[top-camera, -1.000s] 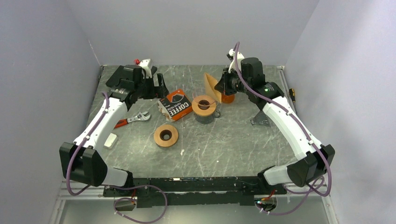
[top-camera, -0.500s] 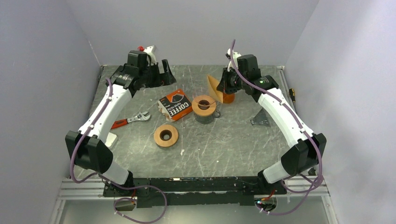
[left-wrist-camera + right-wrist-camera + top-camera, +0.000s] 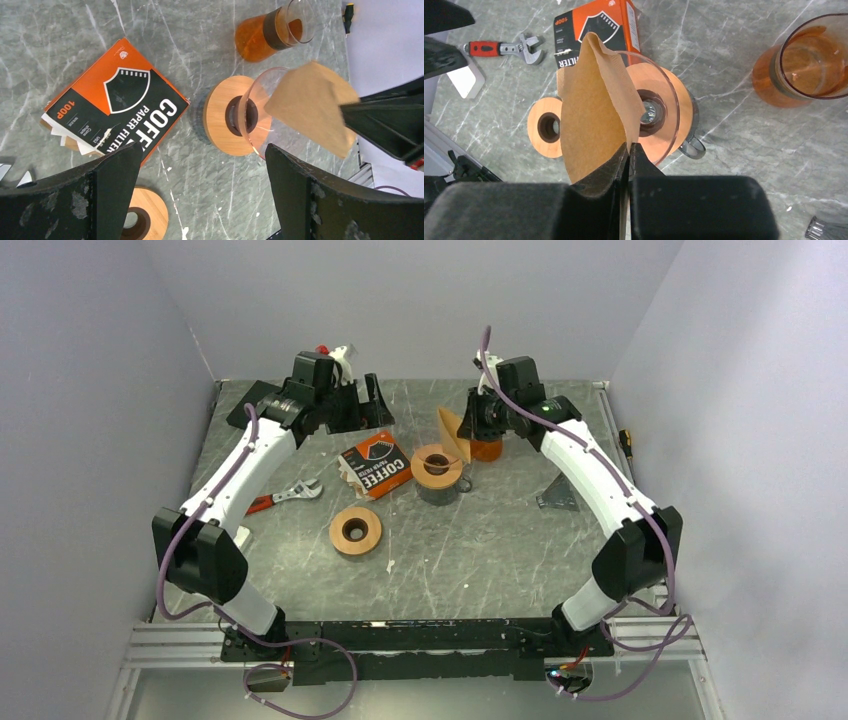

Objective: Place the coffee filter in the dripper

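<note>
1. Both arms have shifted over the last second. The left arm (image 3: 250, 455) has carried its wrist farther and to the right, and its elbow has drawn in toward the middle. The right arm (image 3: 590, 475) has pulled its elbow inward and moved its wrist slightly left. The items on the tabletop (image 3: 500, 540) lie as before.
2. Count: two arms; one coffee filter (image 3: 594, 110) out of its box; one dripper (image 3: 437, 465), a glass cone with a wooden collar; one filter box (image 3: 376, 464); one loose wooden ring (image 3: 356, 530); one orange glass vessel (image 3: 487, 449); one wrench (image 3: 280, 498).
3. Left arm: it reaches to the far left of the tabletop, with its wrist raised over the far side of the filter box. The left jaws are spread wide and hold nothing.
4. Right arm: it reaches far and leftward, with its wrist raised beside the orange glass vessel. The right jaws are all but closed and pinch one edge of the coffee filter.
5. Coffee filter: it is brown, partly open, and held off the tabletop at a tilt. It hangs over the far right side of the dripper's glass cone and is not seated in it. Whether it touches the rim cannot be told.
6. Dripper: it stands upright near the middle of the tabletop, just right of the filter box and near the orange glass vessel.
</note>
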Motion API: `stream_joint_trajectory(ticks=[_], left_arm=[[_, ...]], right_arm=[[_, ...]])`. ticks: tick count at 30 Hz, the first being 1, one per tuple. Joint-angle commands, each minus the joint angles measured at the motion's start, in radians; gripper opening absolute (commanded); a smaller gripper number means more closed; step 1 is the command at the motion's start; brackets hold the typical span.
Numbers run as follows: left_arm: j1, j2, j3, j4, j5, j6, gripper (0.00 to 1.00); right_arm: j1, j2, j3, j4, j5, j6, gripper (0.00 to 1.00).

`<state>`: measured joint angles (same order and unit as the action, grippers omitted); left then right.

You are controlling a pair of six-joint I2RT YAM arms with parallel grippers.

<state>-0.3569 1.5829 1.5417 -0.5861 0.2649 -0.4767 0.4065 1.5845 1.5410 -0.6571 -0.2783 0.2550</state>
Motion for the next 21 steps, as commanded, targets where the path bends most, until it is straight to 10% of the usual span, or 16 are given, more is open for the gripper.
stream_joint_trajectory(ticks=[1,8,21], left_arm=[[-0.021,0.000,0.002,0.059,0.045,-0.042,1.00],[-0.071,0.043,0.027,0.065,0.057,-0.053,0.99],[-0.113,0.113,0.061,0.101,0.108,-0.068,1.00]], right_arm=[[0.023,0.037,0.055,0.020,0.038,0.003,0.14],[0.032,0.052,0.054,0.039,0.062,0.000,0.49],[0.032,0.025,0.032,0.059,0.085,-0.006,0.58]])
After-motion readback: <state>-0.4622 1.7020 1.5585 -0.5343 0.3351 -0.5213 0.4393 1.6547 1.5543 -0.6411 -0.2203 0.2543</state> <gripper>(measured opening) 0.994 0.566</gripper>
